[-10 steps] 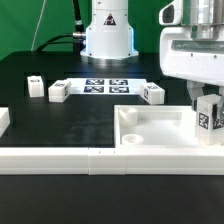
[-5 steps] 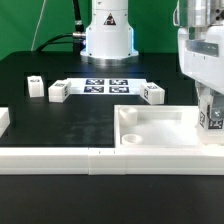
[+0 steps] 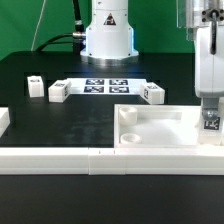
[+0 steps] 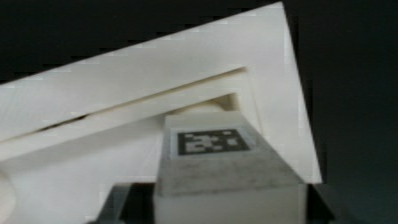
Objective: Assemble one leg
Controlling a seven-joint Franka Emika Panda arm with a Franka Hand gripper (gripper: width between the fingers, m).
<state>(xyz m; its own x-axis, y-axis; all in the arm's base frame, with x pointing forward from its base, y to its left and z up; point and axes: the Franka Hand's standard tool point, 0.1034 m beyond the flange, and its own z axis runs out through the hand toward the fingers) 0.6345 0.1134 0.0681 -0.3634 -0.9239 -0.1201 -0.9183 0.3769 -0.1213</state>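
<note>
My gripper point(image 3: 209, 110) is shut on a leg point(image 3: 210, 121), a small white post with a black-and-white tag. It holds the leg upright at the right end of the large white tray point(image 3: 150, 122), at the tray's corner. In the wrist view the leg point(image 4: 222, 150) fills the space between my dark fingers point(image 4: 135, 204), with the tray's corner point(image 4: 160, 70) beyond it. Whether the leg touches the tray cannot be told. Three more legs stand on the black table: two at the exterior view's left point(image 3: 35, 87) point(image 3: 57, 91) and one near the middle point(image 3: 153, 94).
The marker board point(image 3: 105, 86) lies in front of the robot base point(image 3: 107, 35). A long white rail point(image 3: 95, 159) runs along the front edge. A white part point(image 3: 3, 120) sits at the exterior view's far left.
My gripper has moved toward the exterior view's right and downward with the leg in it, and now shows narrower. The other legs have not moved, but the tray has shifted slightly.
</note>
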